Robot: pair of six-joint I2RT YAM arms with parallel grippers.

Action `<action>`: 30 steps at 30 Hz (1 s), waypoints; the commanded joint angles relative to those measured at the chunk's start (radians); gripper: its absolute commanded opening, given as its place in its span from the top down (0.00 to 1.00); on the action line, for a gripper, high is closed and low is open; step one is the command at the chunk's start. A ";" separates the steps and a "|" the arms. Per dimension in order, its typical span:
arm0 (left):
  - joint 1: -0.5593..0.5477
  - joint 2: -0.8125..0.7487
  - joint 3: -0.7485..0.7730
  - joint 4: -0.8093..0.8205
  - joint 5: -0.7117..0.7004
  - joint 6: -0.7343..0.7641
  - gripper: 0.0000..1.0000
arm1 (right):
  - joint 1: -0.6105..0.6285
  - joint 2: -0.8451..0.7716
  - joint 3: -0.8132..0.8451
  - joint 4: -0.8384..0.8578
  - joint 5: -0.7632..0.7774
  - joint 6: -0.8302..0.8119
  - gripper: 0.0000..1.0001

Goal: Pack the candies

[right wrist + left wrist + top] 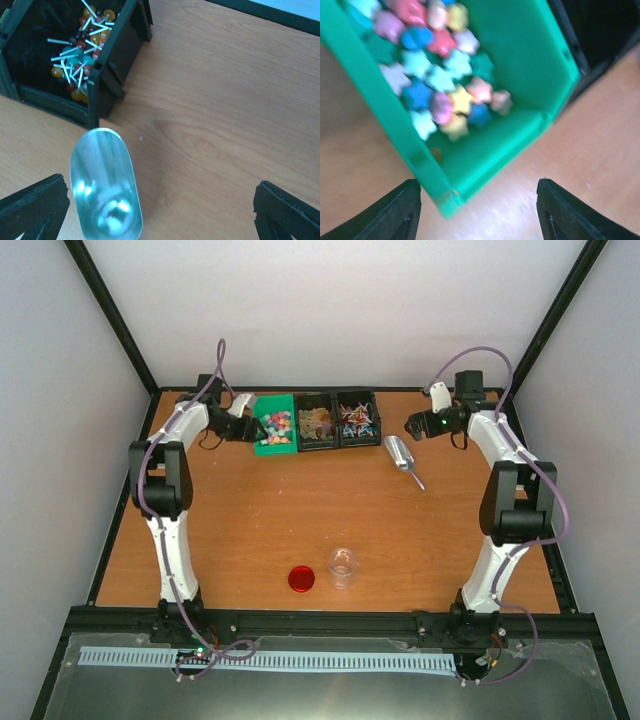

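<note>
My left gripper stands open. Its two dark fingertips sit in the lower corners of the wrist view with nothing between them, and it has hold of nothing. It hangs over the near corner of the green bin, which runs up toward the upper left of that frame. The candies lie inside it as a heap of pink, blue, yellow, white and mint lumps. They look roughly star-shaped, but the view is too blurred for me to be sure. My right gripper is spread as wide as I see it, with one finger in each lower corner of its frame, and it is empty too. The metal scoop lies on the table below the gap, nearer the left finger, with its mouth toward the top of the frame. Neither finger touches it. Just beyond the scoop, at upper left, a black bin holds lollipops on white sticks. From the top camera, three bins stand side by side along the far edge at top centre. The green bin is on the left, a middle bin with brownish contents is next, and the lollipop bin is on the right. At lower centre, well apart from the bins, a red lid lies just beside a clear cup.
</note>
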 commanded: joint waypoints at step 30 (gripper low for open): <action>0.008 -0.235 -0.030 -0.040 -0.034 0.048 0.25 | 0.280 0.532 0.603 0.075 0.275 -0.003 0.47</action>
